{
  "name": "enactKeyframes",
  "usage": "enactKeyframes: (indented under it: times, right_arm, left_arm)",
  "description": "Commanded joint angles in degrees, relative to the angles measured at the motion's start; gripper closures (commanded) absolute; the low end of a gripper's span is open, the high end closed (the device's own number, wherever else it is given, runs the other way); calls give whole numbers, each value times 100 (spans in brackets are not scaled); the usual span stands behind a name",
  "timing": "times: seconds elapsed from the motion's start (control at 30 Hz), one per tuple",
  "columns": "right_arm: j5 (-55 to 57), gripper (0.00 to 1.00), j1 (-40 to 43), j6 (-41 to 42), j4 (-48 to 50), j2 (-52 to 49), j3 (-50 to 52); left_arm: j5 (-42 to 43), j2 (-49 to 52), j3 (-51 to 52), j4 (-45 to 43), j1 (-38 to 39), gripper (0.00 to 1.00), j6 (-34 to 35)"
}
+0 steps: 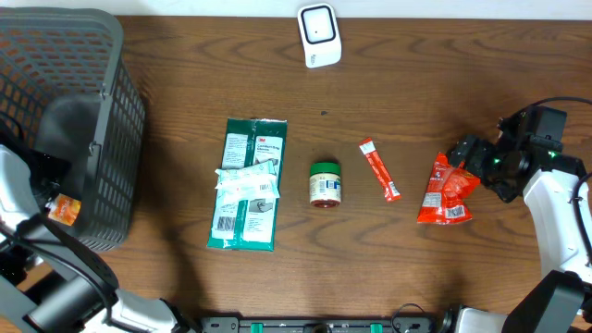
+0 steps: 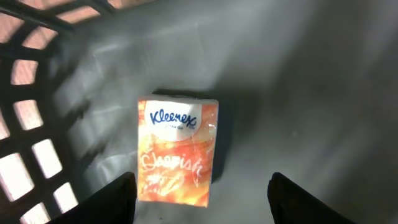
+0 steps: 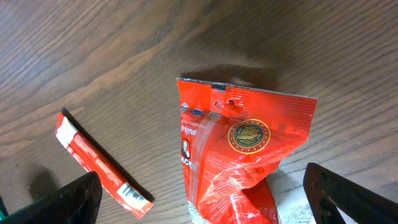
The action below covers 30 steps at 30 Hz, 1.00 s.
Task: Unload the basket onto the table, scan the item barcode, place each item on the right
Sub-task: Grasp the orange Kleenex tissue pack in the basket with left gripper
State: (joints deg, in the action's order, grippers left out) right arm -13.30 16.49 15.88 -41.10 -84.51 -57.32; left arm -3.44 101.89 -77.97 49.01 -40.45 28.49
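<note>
The table [image 1: 416, 92] was of dark brown wood grain. A dark grey lattice basket [image 1: 120, 139] stood at its left end. A green packet [image 1: 248, 222] lay flat near the middle, its long side running front to back, with a crumpled white label across its centre. Just right of it, apart, was a small jar [image 1: 325, 188] with a green lid, apparently on its side, lid toward the far edge. Further right, a slim red sachet [image 1: 379, 170] lay diagonally, touching nothing.
</note>
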Motion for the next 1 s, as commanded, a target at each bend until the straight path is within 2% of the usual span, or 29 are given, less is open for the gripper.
enactKeyframes:
  times: [0.0, 0.2, 0.33, 0.43, 0.47, 0.5, 0.73, 0.97]
  right_arm:
    - [-28, 1, 35, -11, -7, -4, 2]
    - [-26, 1, 35, -11, -7, -4, 2]
    - [-26, 1, 35, -11, -7, -4, 2]
    - [-26, 1, 35, -11, -7, -4, 2]
    - [-28, 1, 35, -11, -7, -4, 2]
    - [-26, 1, 35, -11, -7, -4, 2]
    - [-26, 1, 35, -11, -7, -4, 2]
    - [-26, 1, 35, -11, -7, -4, 2]
  left_arm:
    - [-13, 299, 116, -11, 2, 34, -55]
    - [299, 651, 116, -50, 2, 52, -57]
    - [297, 710, 116, -76, 2, 72, -59]
    - [295, 710, 116, -74, 0, 81, -79]
    - [295, 708, 116, -72, 0, 90, -114]
    - [302, 708, 116, -70, 0, 92, -173]
    - [304, 544, -107, 153, 0, 93, -337]
    - [304, -260, -184, 205, 0, 92, -337]
